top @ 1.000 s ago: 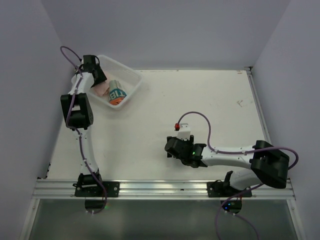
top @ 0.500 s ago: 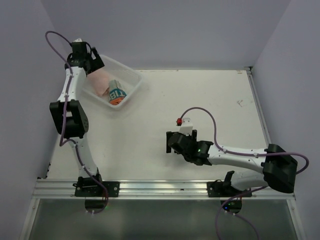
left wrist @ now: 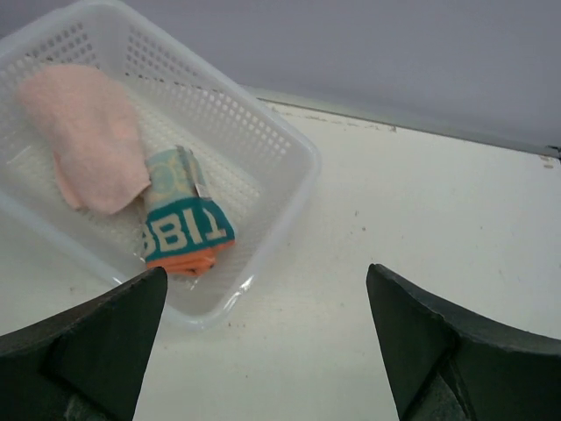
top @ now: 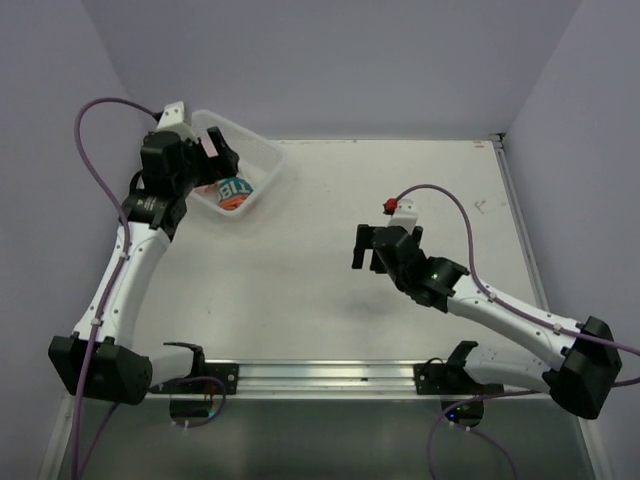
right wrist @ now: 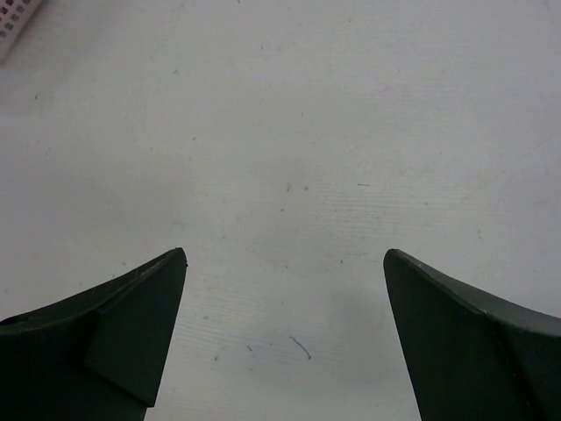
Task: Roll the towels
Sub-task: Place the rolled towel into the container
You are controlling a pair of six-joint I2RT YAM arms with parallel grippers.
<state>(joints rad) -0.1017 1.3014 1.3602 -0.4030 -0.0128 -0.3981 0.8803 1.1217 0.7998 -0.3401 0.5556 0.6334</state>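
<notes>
Both towels lie in the white mesh basket (left wrist: 289, 167) at the table's far left. The plain pink towel (left wrist: 88, 132) rests loosely folded at the basket's far side. Beside it lies the teal and white printed towel (left wrist: 184, 224), rolled, its orange edge toward the near wall. My left gripper (left wrist: 267, 270) hovers above the table just off the basket's near corner, open and empty. In the top view this left gripper (top: 215, 150) sits over the basket (top: 262, 160) and hides the pink towel. My right gripper (right wrist: 285, 253) hangs open and empty over bare table mid-right (top: 368, 248).
The table (top: 330, 200) is a white board with a few small marks. Purple walls close it in at the back and both sides. A metal rail (top: 320, 375) with the arm bases runs along the near edge.
The left jaws have opened wide and the left arm has folded back, its elbow swinging toward the near left. The right arm has stretched farther out over the table while its jaws opened.
</notes>
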